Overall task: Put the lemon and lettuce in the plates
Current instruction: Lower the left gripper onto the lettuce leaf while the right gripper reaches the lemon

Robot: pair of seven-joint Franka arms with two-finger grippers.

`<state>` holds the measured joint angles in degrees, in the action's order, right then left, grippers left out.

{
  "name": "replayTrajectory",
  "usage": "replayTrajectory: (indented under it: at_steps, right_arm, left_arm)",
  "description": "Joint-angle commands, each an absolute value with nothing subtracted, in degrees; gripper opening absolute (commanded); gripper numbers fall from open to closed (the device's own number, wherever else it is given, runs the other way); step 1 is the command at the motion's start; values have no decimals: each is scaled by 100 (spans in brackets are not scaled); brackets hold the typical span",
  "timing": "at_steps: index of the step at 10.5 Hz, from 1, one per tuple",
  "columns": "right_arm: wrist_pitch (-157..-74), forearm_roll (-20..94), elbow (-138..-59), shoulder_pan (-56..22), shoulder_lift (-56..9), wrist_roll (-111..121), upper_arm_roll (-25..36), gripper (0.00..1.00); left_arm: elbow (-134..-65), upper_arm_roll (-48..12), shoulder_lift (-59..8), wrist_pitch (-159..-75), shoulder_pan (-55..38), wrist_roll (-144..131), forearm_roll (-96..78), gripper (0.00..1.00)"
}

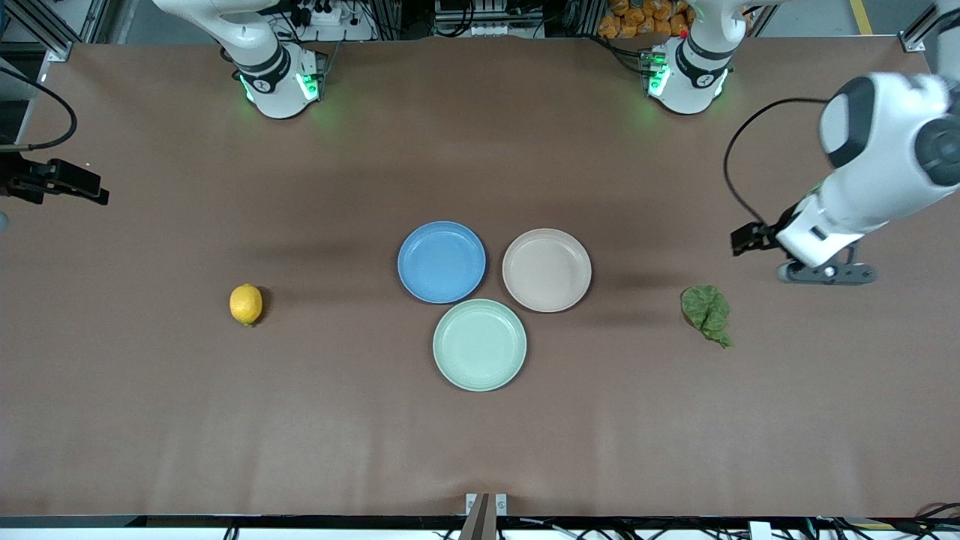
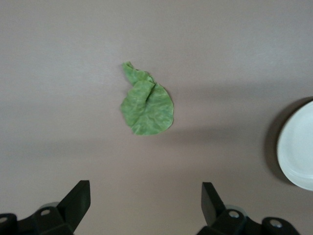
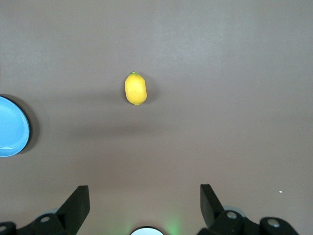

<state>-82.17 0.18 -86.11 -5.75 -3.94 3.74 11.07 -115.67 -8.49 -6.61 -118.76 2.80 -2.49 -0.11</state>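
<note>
Here we hold both arms up over the brown tabletop (image 1: 150, 420), nothing in either gripper. Our left gripper (image 2: 145, 205) hangs over bare tabletop at the left arm's end, its fingers (image 2: 78, 200) spread wide apart, with the lettuce (image 1: 706, 313) lying flat below it, untouched. In the front view the white forearm and black gripper of that arm show, just above the leaf. Our right gripper (image 3: 145, 204) hangs over the right arm's end, fingers (image 3: 78, 203) likewise wide apart and empty, with the lemon (image 1: 246, 304) resting on the tabletop below.

At mid-table we see three plates grouped close together. The blue plate (image 1: 442, 262) sits toward the right arm's end, the beige plate (image 1: 547, 270) beside it toward the left arm's end, and the mint plate (image 1: 479, 344) nearer the front camera, between the two. All three are empty. The lemon lies well apart from the blue plate, and the lettuce lies well apart from the beige plate.
</note>
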Motion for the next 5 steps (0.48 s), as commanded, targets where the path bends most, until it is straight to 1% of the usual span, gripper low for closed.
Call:
replayTrajectory:
  at_steps: [1,3,5]
  right_arm:
    - [-8261,70,-8543,-562,-439,334,1090,100]
    - [-8411,79,-8560,-580,-571,334,1081,100]
    - [-8586,79,-8735,-615,-632,334,1064,100]
  left_arm:
    - [-11567,-870,-1115,-12181,246,-473,-79,100]
    - [-11462,-861,-1457,-12331,-138,-1017,86,100]
    - [-11207,-870,-1861,-12331,-193,-1230,351,100]
